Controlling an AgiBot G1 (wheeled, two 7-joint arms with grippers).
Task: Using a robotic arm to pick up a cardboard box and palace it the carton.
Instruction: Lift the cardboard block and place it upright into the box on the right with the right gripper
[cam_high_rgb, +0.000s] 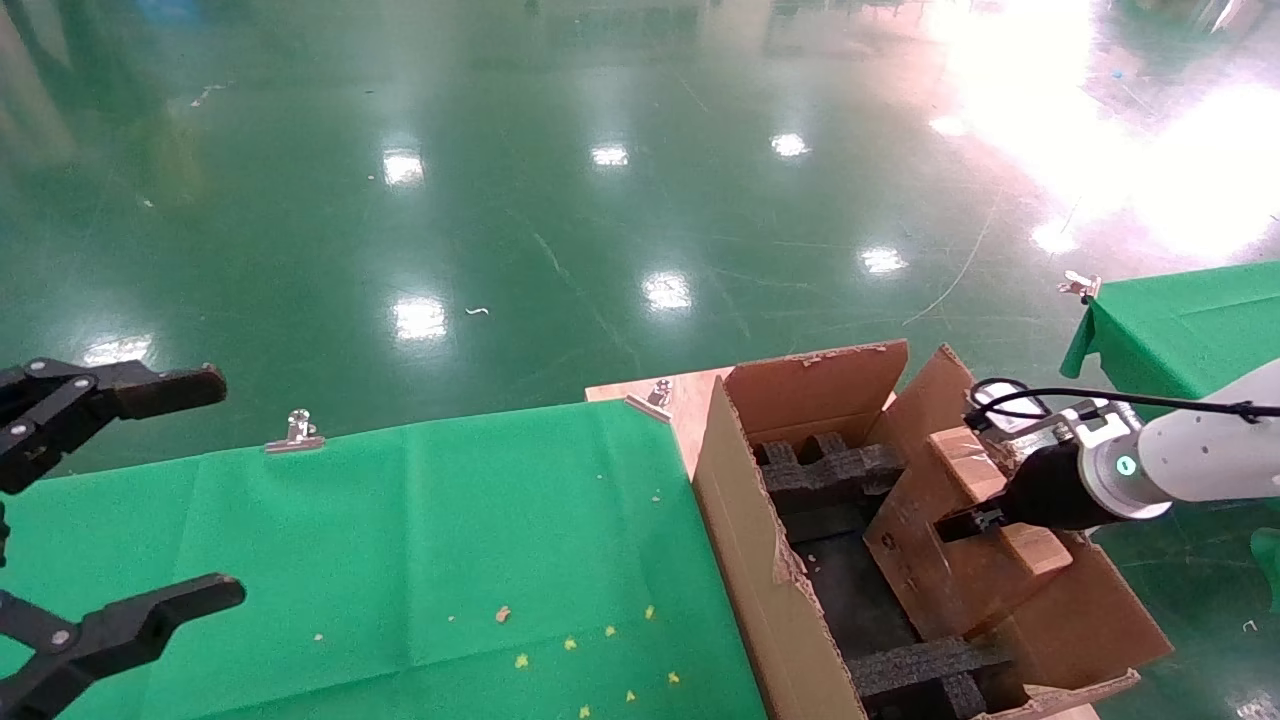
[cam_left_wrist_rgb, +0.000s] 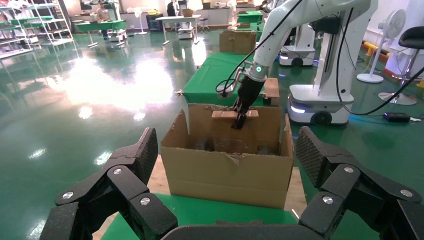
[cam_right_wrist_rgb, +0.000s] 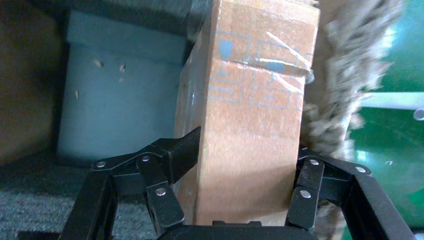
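Note:
The robotic arm (cam_high_rgb: 1200, 455), white with a green ring, reaches in from the right over the carton (cam_high_rgb: 740, 560). Its right gripper (cam_high_rgb: 965, 520) is shut on the cardboard box (cam_high_rgb: 985, 470), a small flat brown box held on edge and tilted, its lower part down inside the carton by the right flap. Black foam inserts (cam_high_rgb: 830, 470) line the carton's bottom. In the right wrist view the fingers (cam_right_wrist_rgb: 182, 150) press both faces of the cardboard box (cam_right_wrist_rgb: 250, 110). The left wrist view shows the cardboard box (cam_left_wrist_rgb: 222, 114) at the carton's (cam_left_wrist_rgb: 227, 170) far rim. My all-black left gripper (cam_high_rgb: 205, 490) stands open at the far left, holding nothing.
The carton stands on a wooden board (cam_high_rgb: 690, 395) beside a green cloth table (cam_high_rgb: 430, 560) with small yellow scraps and metal clips (cam_high_rgb: 296, 432). Another green table (cam_high_rgb: 1190, 325) lies to the right. Shiny green floor surrounds everything. A white robot base (cam_left_wrist_rgb: 320, 100) stands behind the carton.

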